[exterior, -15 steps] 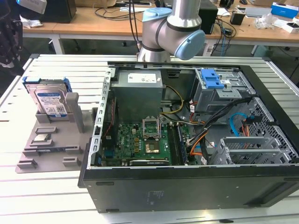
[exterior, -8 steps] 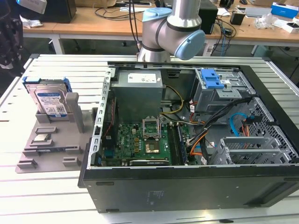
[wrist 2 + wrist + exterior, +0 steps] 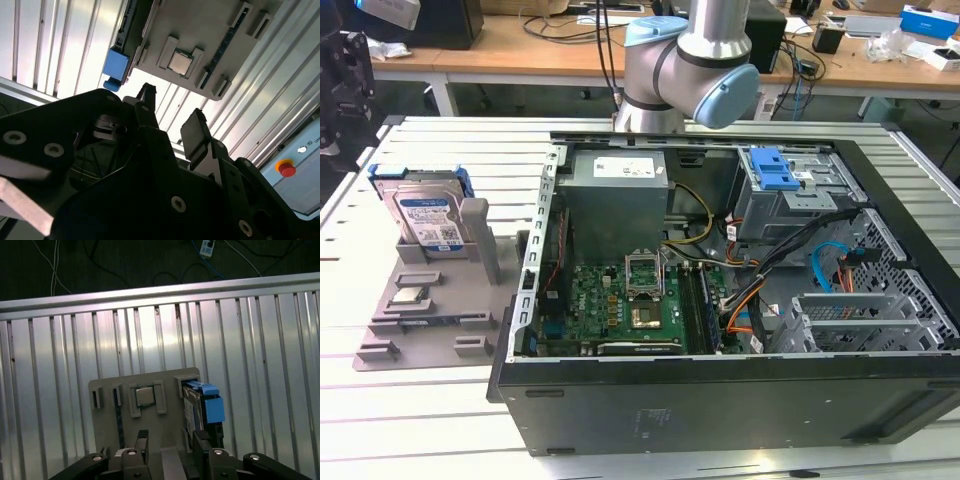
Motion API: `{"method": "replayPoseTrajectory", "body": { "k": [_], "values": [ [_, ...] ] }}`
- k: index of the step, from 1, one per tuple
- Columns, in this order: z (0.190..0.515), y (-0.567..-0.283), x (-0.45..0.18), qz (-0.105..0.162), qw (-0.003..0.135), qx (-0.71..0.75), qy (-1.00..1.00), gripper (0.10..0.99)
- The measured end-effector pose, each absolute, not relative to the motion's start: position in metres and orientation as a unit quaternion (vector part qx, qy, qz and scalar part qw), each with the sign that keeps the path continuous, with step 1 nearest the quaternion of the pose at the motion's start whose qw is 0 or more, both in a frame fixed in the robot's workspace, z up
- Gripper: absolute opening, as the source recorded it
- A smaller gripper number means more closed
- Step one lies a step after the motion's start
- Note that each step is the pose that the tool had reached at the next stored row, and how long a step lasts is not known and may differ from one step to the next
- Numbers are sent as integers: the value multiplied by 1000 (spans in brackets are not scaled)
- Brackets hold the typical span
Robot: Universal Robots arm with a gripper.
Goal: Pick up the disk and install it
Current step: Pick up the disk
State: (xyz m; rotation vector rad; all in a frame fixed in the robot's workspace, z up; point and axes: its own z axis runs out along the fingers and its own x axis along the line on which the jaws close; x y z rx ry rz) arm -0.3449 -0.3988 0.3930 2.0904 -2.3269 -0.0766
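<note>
The disk point(image 3: 425, 215) stands on edge in a slot of a grey plastic holder point(image 3: 430, 315), at the exterior view's left, well apart from the open computer case point(image 3: 720, 405). A blue bracket point(image 3: 382, 176) frames its sides, and its labelled face is toward the camera. In the first wrist view the disk point(image 3: 194, 402) sits at one end of the holder point(image 3: 107, 387), beside a small square chip point(image 3: 145, 396) seated in its own pocket.

The gripper point(image 3: 171, 442) hangs over the holder with its 2 black fingers point(image 3: 142, 440) apart and nothing between them. In the second wrist view the gripper point(image 3: 170, 117) shows the same gap, and nothing there touches the disk.

The disk is likely dense for its size, rigid and smooth on its metal faces, and sensitive to knocks. The plastic bracket may flex, so a hold across the 2 flat faces near the free top edge looks safest, followed by a straight lift out of the slot.

The work surface is a ribbed aluminium table point(image 3: 440, 400), which is hard and unforgiving if the disk drops. Beyond it, on the far side, stand wooden benches point(image 3: 520, 45) strewn with cables and boxes.
</note>
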Motion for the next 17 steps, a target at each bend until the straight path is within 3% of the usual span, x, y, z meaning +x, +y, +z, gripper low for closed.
{"method": "replayPoseTrajectory", "body": {
  "k": [17],
  "values": [
    [372, -369, -345, -24, 8, 717, -697, 478]
  ]
}}
